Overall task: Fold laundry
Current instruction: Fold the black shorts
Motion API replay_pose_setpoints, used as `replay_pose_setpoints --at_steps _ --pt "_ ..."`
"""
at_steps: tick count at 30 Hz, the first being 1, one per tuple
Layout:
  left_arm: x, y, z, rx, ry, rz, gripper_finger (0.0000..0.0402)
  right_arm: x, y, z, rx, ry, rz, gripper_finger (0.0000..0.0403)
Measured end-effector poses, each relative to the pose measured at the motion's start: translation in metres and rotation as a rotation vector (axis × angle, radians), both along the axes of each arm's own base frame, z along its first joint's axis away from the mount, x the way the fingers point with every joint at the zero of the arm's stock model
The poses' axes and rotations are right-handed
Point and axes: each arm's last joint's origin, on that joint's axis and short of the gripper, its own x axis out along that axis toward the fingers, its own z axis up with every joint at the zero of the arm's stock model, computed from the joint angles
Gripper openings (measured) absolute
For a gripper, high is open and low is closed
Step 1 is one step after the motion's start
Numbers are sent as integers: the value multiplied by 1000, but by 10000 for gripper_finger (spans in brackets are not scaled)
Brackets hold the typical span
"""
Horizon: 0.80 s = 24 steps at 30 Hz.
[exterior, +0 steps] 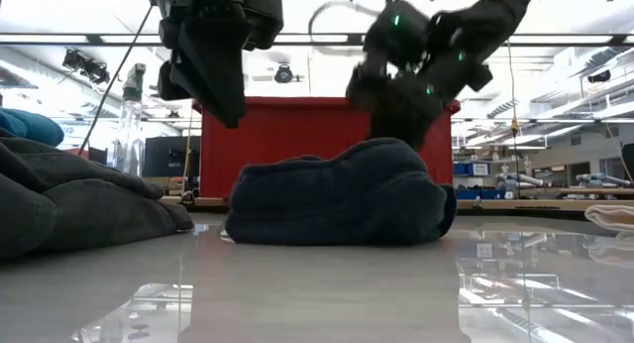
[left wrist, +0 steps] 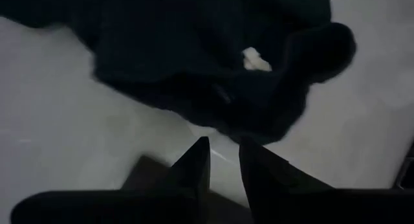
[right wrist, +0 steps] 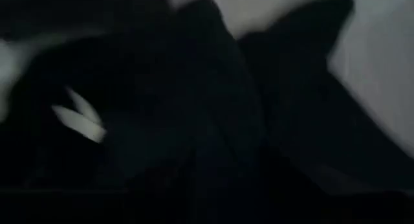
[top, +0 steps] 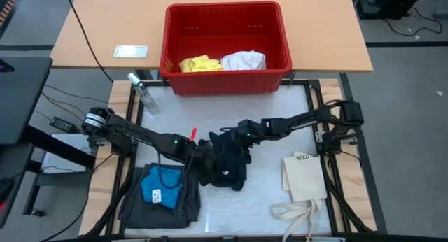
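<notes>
navy garment (top: 228, 160): crumpled heap at table centre, a dark rounded mound in the low view (exterior: 342, 199), white tag showing in the left wrist view (left wrist: 257, 59)
left gripper (top: 198, 160): at the heap's 9 o'clock edge, just beside the cloth; in its wrist view the two fingers (left wrist: 194, 166) stand a narrow gap apart, nothing between them, bare table under them (not pinching)
right gripper (top: 241, 132): at the heap's 1 o'clock, down on top of the cloth; wrist view is filled with dark fabric, cannot tell how its fingers stand or whether it grips
grey shorts (top: 157, 203): flat pile at 7 o'clock of the table, a narrow gap from the heap
blue piece (top: 161, 186): lying on top of the grey shorts, small white label on it
red basket (top: 225, 80): at 12 o'clock, beyond the work mat
yellow piece (top: 198, 63): inside basket, left half
white piece (top: 243, 60): inside basket, touching the yellow piece on its right
tote bag (top: 305, 178): cream, flat at 4 o'clock, straps trailing toward the near edge
spray bottle (top: 142, 92): clear, at 10 o'clock near the basket corner (tilted or lying, hard to tell)
</notes>
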Motion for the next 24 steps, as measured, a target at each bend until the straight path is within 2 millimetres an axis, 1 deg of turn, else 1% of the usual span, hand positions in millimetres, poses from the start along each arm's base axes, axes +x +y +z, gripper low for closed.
replay_pose_setpoints --at_steps 2,4,6,8,10,12,14,16,18,20,22,24 --pt "-2 1 0 4 15 16 89 -3 -7 -14 15 100 -107 170" --pt "-2 1 0 -3 14 30 89 -14 -14 -22 12 247 -237 157" --pt "-2 1 0 -3 16 31 89 -26 -16 -18 10 330 -312 145" --pt "-2 1 0 9 12 29 89 -42 -14 -12 36 423 -364 136" --pt "-2 2 0 40 6 -5 89 -54 -7 0 142 482 -386 132" --pt "0 3 1 85 -18 -48 89 -62 2 15 274 499 -388 131" --pt "4 6 3 136 -50 -106 89 -66 9 31 342 456 -378 132" --pt "8 9 5 170 -95 -158 89 -69 13 49 334 356 -370 135" --pt "10 10 6 201 -111 -207 89 -71 10 66 281 226 -367 138" --pt "11 13 6 220 -111 -232 89 -73 4 79 211 124 -352 141" --pt "12 16 6 234 -118 -249 89 -73 -2 89 134 35 -315 146" --pt "15 17 8 255 -153 -280 89 -71 -7 92 65 -19 -262 154"
